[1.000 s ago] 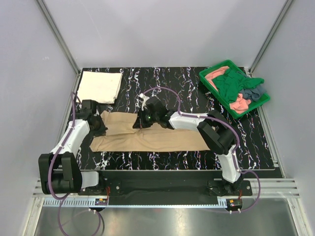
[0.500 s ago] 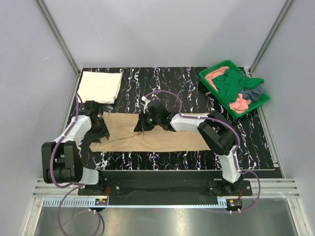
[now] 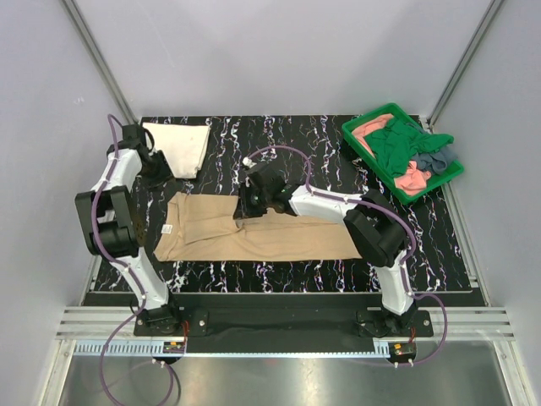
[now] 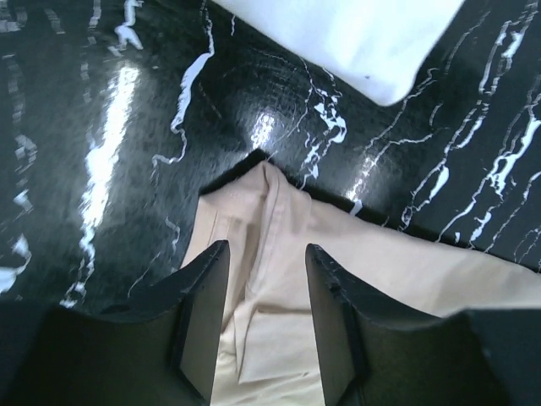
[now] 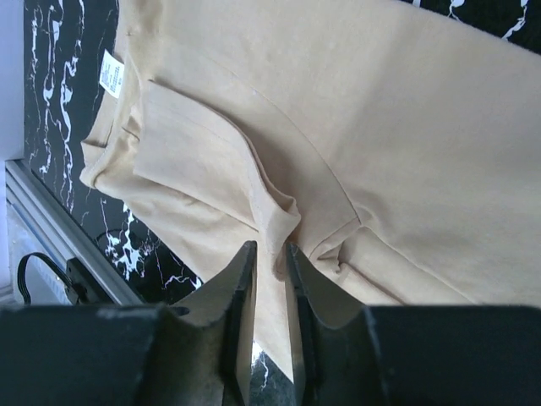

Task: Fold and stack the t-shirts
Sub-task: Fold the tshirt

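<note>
tan t-shirt (image 3: pixel 254 230) lies flat mid-table (image 3: pixel 321 144) in a long strip. soft, light, limp, so i'd pinch the end corners through all layers. left gripper (image 4: pixel 266 254) jaws apart, empty, above its left end. right gripper (image 5: pixel 269 254) jaws narrowly apart at the sleeve fold.

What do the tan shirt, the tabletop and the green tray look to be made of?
Tan shirt: soft matte cloth, likely cotton knit; it creases and shows stitched hems and a sewn label.
Tabletop: hard, glossy black with white marble-like veins, reflecting light; perhaps laminate or stone, cannot tell.
Green tray: rigid, smooth, evenly coloured walls; seemingly moulded plastic.
</note>
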`<state>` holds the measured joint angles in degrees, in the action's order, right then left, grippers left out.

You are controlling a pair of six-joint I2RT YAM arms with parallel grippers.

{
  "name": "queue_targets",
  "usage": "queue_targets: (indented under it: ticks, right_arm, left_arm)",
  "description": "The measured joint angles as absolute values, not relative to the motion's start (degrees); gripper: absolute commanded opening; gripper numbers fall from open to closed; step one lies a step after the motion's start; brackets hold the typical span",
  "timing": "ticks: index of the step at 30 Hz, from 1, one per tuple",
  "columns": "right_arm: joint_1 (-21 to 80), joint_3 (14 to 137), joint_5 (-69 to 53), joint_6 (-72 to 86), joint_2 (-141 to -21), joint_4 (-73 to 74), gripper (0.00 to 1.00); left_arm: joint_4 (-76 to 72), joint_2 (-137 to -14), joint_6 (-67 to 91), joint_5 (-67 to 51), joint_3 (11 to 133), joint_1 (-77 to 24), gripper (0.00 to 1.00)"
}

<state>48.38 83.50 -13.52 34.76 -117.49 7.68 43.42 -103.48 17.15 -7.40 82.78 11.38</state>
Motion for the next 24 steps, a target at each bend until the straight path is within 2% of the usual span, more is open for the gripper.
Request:
queue_targets:
  ticks: [2,6,11,15,16,19,22,24]
  right_arm:
    - [48.36,84.42,-13.23,34.0,-117.49,9.04,0.27]
    - [47.79,84.93,-12.29,32.93,-117.49,11.16,0.2]
    - [44.36,84.79,-11.2,32.6,-117.49,12.97,0.2]
    - [40.27,83.29,-9.96,32.51,-117.49,13.06,0.2]
    - [39.27,82.65,-9.67,32.47,-117.49,13.1,0.2]
    - [36.45,80.44,-8.36,32.27,-117.49,13.21,0.18]
    - [34.22,78.63,-6.74,32.16,-117.49,13.32,0.16]
    - [32.75,77.17,-6.57,32.69,-117.49,12.88,0.15]
  left_arm:
    - [43.62,-107.0,16.82,-9.32,84.25,11.75,0.44]
    - [43.66,-110.61,16.51,-11.99,85.19,11.64,0.41]
    - [43.59,-113.49,16.29,-13.47,85.19,11.49,0.39]
    - [43.27,-115.07,16.34,-13.45,85.19,11.49,0.28]
    - [43.13,-115.35,16.34,-13.37,85.19,11.49,0.21]
    - [42.96,-115.68,16.75,-12.4,85.19,11.49,0.09]
    - [42.7,-115.68,17.39,-10.68,85.19,11.49,0.03]
    - [42.7,-115.68,18.24,-9.56,85.19,11.51,0.03]
